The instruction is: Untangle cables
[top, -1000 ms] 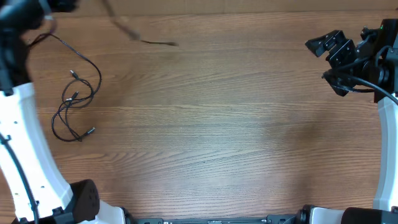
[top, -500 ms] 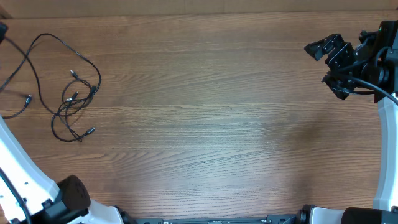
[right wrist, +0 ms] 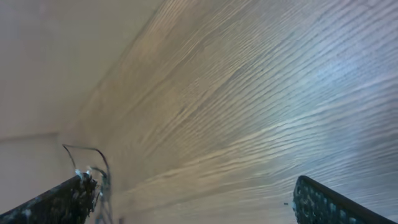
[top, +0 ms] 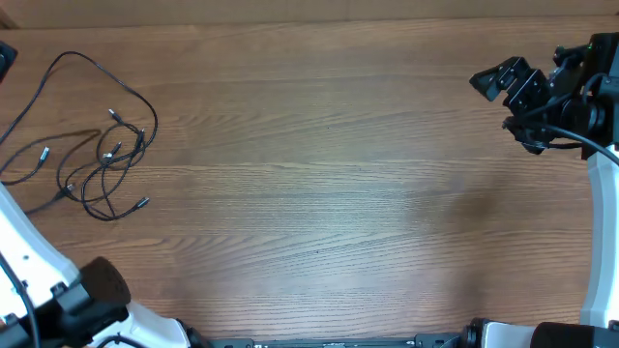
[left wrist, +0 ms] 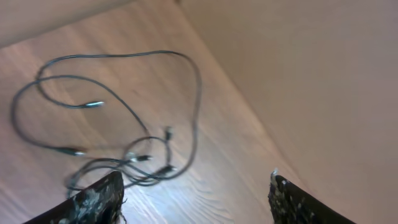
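- The cables (top: 108,153) lie at the far left of the wooden tabletop (top: 319,174), near its left edge and towards the far side, well apart from the right arm.
- They are thin black cords with small metallic plug tips — one wide loop arcs up and around the far side, and several smaller loops overlap below it in a loose knot.
- One strand trails off to the left of the knot and ends in a plug that lies flat on the wood; another plug tip points out at the near-right of the bundle.
- The left gripper (left wrist: 194,180) hangs above the cables with its jaws spread wide and nothing between them; the cords lie loose on the tabletop under it.
- In the left wrist view the tangled part sits just beyond the left finger (left wrist: 93,202), with the big loop stretching away from it; whether any strand touches that finger cannot be told.
- The left arm (top: 24,242), white, runs along the left edge in the overhead view.
- The right gripper (right wrist: 189,186) is at the far right of the tabletop, raised and empty — its jaws stand fully wide.
- From the right wrist view the cables show only as a small dark tangle in the distance, beside the left finger (right wrist: 56,202).
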Controlling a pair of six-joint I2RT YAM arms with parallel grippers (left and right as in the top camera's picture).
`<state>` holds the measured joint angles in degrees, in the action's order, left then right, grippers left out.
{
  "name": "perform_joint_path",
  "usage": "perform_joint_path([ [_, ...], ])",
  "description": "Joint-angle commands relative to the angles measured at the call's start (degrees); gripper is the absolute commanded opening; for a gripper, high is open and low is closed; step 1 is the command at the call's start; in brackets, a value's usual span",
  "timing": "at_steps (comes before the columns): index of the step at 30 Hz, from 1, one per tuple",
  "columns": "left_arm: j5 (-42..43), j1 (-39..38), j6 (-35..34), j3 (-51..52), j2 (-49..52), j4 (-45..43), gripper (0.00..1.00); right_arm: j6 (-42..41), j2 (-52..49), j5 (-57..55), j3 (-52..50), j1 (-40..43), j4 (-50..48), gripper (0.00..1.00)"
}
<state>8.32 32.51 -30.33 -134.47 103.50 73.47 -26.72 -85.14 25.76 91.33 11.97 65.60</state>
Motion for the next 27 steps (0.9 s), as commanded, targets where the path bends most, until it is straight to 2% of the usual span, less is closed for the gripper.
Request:
perform_joint_path([
  [1, 8.7, -0.8, -0.6, -0.6, -7.6, 0.2, 0.74, 11.3, 0.7, 4.1, 1.4, -0.1, 0.6, 1.0],
  [7, 13.8, -5.5, -2.5, -0.6, -13.2, 0.9, 0.74, 23.7, 4.7, 5.6, 1.8, -2.6, 4.1, 1.0],
  [8, 13.8, -7.4, -2.5, -0.6, -14.5, 1.0, 0.76, 25.6, 6.4, 4.0, 2.6, -3.7, 5.7, 1.0],
  [9, 13.8, -8.4, -2.5, -0.6, -15.3, 1.3, 0.97, 25.8, 7.6, 1.6, 3.2, -4.4, 6.7, 1.0],
  [10, 13.8, -9.3, -2.5, -0.6, -15.8, 1.8, 1.0, 25.8, 8.5, -0.5, 3.8, -5.0, 7.7, 1.0],
  [14, 13.8, -11.6, -3.0, -0.6, -16.5, 3.5, 1.0, 28.0, 12.1, -6.9, 7.6, -7.7, 13.6, 1.0],
  [21, 13.8, -12.0, -2.9, -0.6, -16.2, 6.3, 1.0, 28.6, 19.1, -7.6, 13.6, -9.4, 21.7, 1.0],
  [27, 13.8, -12.0, -2.9, -0.6, -16.2, 6.3, 1.0, 21.7, 25.8, -3.6, 14.2, -9.4, 22.0, 1.0],
])
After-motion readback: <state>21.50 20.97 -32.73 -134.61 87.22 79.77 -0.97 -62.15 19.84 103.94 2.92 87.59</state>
